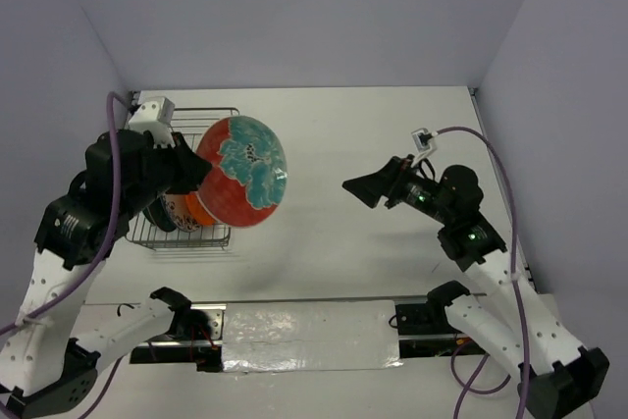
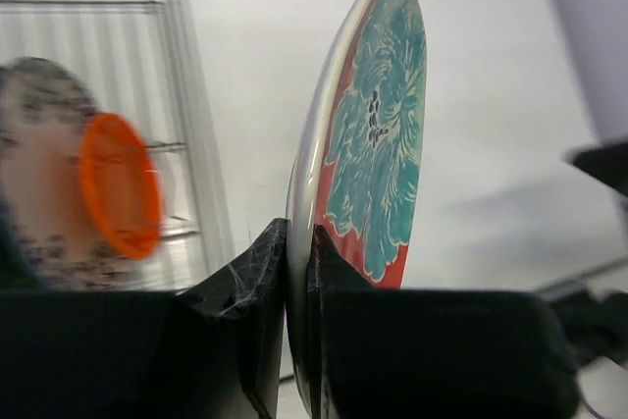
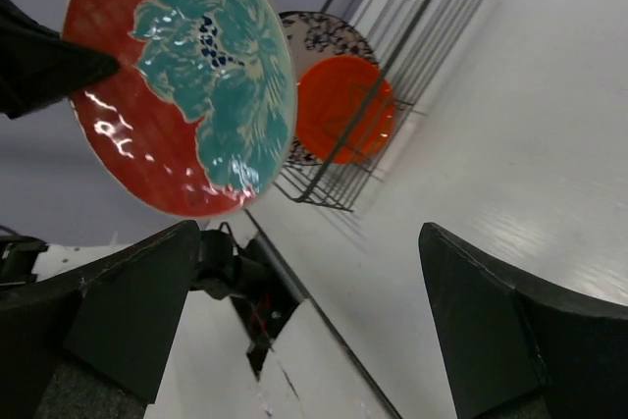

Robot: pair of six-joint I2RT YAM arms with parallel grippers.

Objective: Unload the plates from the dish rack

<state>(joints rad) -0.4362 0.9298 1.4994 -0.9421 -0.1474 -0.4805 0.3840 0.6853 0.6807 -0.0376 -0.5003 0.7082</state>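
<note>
Most of the white tabletop point(image 1: 392, 134) lies to the right of the rack point(image 1: 211, 239), so that stretch looks like the place to set plates down. The red plate point(image 1: 242, 172) hangs in the air just right of the rack, on edge and tilted, its flowered face toward the right arm. At least two more stand in the rack: a patterned plate point(image 3: 319, 31) and, in front of it, a small orange plate point(image 3: 343, 110). The left end effector point(image 2: 299, 272) pinches the red plate's rim, one finger on each face. The right end effector point(image 1: 361, 186) is spread wide, holds nothing and points at the plate from well apart. A thin rim pinch on glazed ceramic can slip, so I'd carry slowly, hold the plate in the air until the right end effector has grasped it, and only then let go.
</note>
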